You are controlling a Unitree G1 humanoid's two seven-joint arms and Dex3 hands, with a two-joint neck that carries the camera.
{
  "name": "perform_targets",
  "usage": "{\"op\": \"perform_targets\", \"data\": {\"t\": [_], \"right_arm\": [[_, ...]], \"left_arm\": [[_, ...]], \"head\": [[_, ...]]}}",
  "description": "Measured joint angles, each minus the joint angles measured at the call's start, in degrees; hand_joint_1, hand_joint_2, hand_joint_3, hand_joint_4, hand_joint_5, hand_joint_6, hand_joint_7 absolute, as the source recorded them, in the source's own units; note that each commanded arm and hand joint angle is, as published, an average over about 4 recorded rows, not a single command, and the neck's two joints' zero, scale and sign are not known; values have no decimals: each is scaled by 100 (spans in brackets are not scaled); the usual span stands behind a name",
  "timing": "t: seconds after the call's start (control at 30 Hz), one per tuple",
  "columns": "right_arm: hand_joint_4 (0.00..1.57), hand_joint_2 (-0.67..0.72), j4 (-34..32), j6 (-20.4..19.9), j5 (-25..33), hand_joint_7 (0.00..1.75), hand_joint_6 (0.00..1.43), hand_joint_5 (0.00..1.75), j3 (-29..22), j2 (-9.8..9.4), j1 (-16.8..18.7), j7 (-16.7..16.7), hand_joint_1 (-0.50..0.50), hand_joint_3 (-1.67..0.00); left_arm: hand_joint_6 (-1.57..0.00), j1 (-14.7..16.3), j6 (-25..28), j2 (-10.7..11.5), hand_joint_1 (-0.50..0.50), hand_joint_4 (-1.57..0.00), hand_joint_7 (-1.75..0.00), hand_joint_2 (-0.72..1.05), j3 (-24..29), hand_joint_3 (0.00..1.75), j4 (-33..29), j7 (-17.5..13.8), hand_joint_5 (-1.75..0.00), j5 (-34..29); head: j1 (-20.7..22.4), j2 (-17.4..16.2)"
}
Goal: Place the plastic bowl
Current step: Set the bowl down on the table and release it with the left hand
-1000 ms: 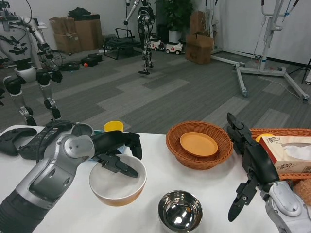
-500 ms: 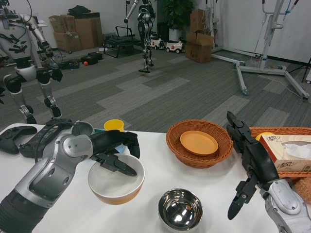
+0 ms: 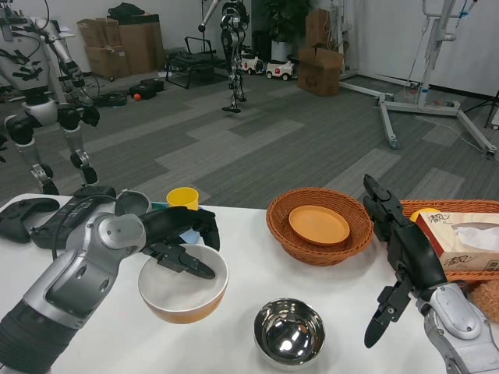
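The plastic bowl (image 3: 183, 292), white inside and orange outside, hangs tilted a little above the white table (image 3: 327, 292) at left of centre. My left hand (image 3: 181, 243) grips its far rim, thumb inside the bowl and fingers outside. My right hand (image 3: 394, 257) is held open above the table's right side, fingers spread, holding nothing. A brown wicker basket (image 3: 320, 234) with an orange plate (image 3: 319, 227) in it stands behind the centre.
A shiny steel bowl (image 3: 289, 335) sits near the front edge. A yellow cup (image 3: 182, 198) and a grey cup (image 3: 132, 204) stand at the back left by black controllers (image 3: 47, 222). At right, a second basket (image 3: 460, 214) holds a tissue box (image 3: 460, 241).
My left hand has carried the bowl slightly left. The view has dipped a bit. My right hand stays in place.
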Motion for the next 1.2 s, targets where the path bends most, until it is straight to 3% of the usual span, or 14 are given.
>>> {"op": "perform_targets", "data": {"t": [0.9, 1.03, 1.2], "right_arm": [[0, 72, 0, 0, 63, 0, 0, 0, 18, 1, 0, 0, -46, 0], [0, 72, 1, 0, 64, 0, 0, 0, 18, 7, 0, 0, -46, 0], [0, 72, 32, 1, 77, 0, 0, 0, 36, 9, -1, 0, -46, 0]], "left_arm": [[-33, 11, -31, -28, -50, -142, -168, 96, 57, 157, 28, 0, -175, -1], [-31, 45, -126, -57, -50, -138, -168, 96, 219, 157, 123, 4, -175, 270], [-28, 277, -290, -318, -50, -137, -168, 96, 476, 153, 316, 60, -175, 749]], "head": [[-59, 39], [-49, 84], [-6, -54]]}}
